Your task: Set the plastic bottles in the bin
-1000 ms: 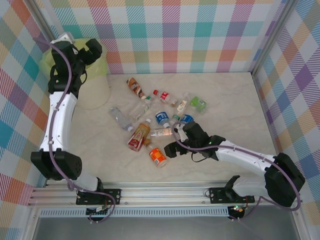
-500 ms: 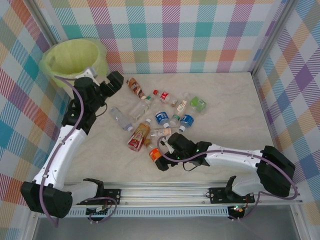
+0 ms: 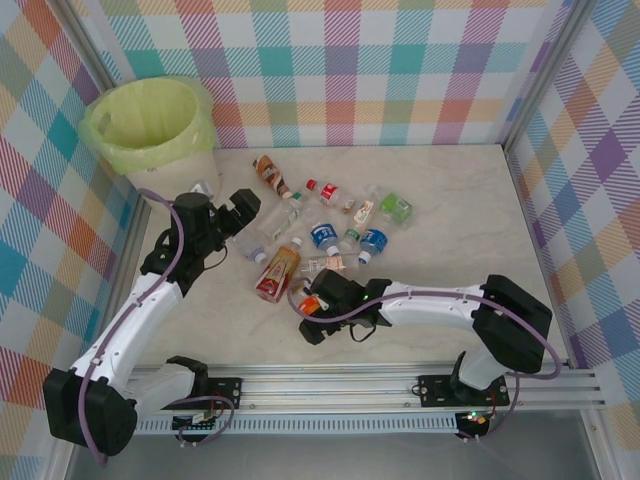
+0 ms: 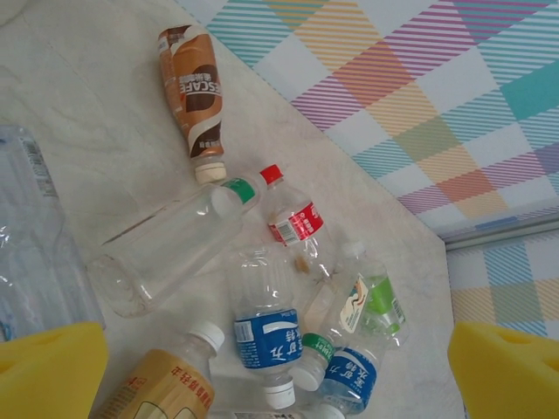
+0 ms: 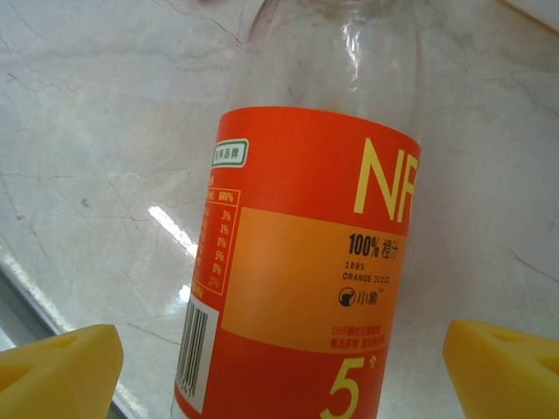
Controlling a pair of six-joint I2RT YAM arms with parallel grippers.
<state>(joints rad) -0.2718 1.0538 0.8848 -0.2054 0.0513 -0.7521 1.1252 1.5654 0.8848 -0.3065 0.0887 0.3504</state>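
Several plastic bottles (image 3: 322,236) lie scattered mid-table. The bin (image 3: 150,125), white with a yellow-green bag, stands at the far left corner. My left gripper (image 3: 240,210) hovers open over the left side of the pile, with nothing between its yellow fingertips (image 4: 48,371). Below it lie a brown-labelled bottle (image 4: 194,92), a red-labelled one (image 4: 293,223) and a blue-labelled one (image 4: 266,336). My right gripper (image 3: 312,318) is low over the orange-labelled bottle (image 5: 306,271). That bottle lies between its open fingertips (image 5: 502,367), with a gap on each side.
A large clear bottle (image 4: 170,249) with a green cap and a tan-labelled bottle (image 3: 278,272) lie between the two grippers. Plaid walls close in the table on the left, back and right. Bare table surface (image 3: 470,200) extends to the right of the pile.
My left arm swung from over the bin down toward the bottle pile. My right gripper slid left and nearer, coming to straddle the orange-labelled bottle, and its jaws narrowed slightly.
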